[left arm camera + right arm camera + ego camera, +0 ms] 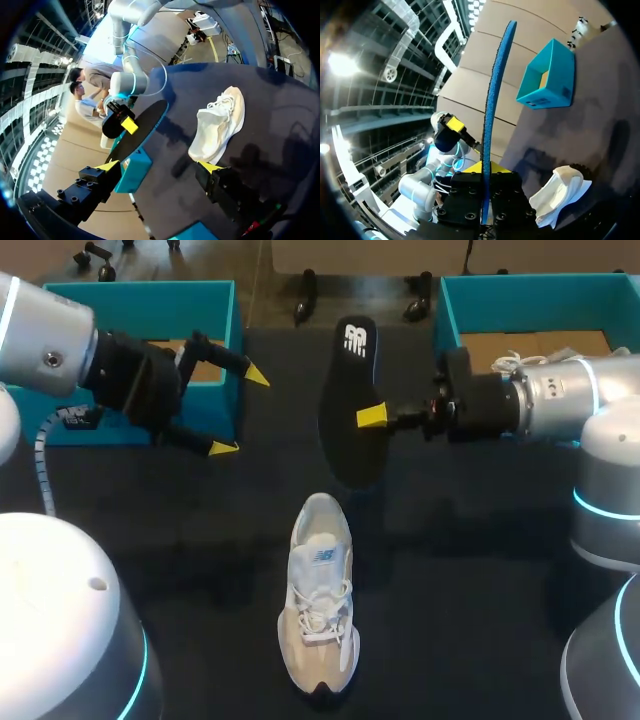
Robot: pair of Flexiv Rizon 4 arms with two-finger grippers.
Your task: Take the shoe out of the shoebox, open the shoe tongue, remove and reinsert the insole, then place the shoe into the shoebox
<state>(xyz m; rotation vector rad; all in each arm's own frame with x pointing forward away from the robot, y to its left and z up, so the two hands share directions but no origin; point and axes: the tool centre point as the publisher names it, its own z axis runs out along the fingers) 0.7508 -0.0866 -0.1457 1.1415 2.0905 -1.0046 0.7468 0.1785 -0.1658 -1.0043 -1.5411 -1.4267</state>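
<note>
Black insole [352,400] hangs pinched by one edge between the closed fingers of the right gripper [375,417], above the table [480,570] beyond the shoe [320,605]. So thin a hold could let it twist or slip during reinsertion. The left gripper [242,412] gapes wide and empty, so the white-and-beige laced shoe, upright mid-table, might slide.

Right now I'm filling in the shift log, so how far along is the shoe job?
Done: the shoe lies on the table, outside the shoebox, and the insole is out of it. In hand: the right gripper is shut on the insole, held above the table; the left gripper is open and empty. Remaining: reinsert the insole, then put the shoe into the shoebox.
</note>
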